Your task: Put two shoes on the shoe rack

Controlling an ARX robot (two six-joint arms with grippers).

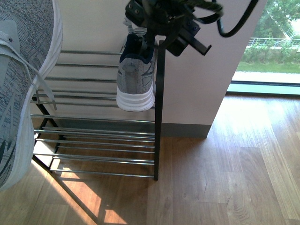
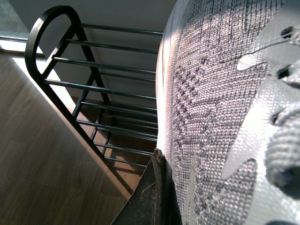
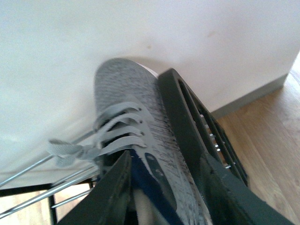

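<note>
One grey knit sneaker (image 1: 23,93) fills the left edge of the front view, hanging close to the camera. My left gripper (image 2: 178,187) is shut on it; only one dark finger (image 2: 147,197) shows against its knit side (image 2: 220,117). The other grey sneaker (image 1: 136,79) hangs heel toward the camera over the right end of the shoe rack's (image 1: 158,117) upper rods, beside the black upright. My right gripper (image 1: 149,37) comes from above and is opening at its collar. In the right wrist view the jaws (image 3: 161,187) are letting go of that sneaker (image 3: 126,93), toe toward the wall.
The rack (image 2: 51,14) stands against a white wall (image 1: 197,84) on a wood floor (image 1: 225,178). A glass door (image 1: 272,47) lies to the right. A black cable (image 1: 234,23) loops off the right arm. Chrome rods (image 3: 28,180) pass under the right sneaker.
</note>
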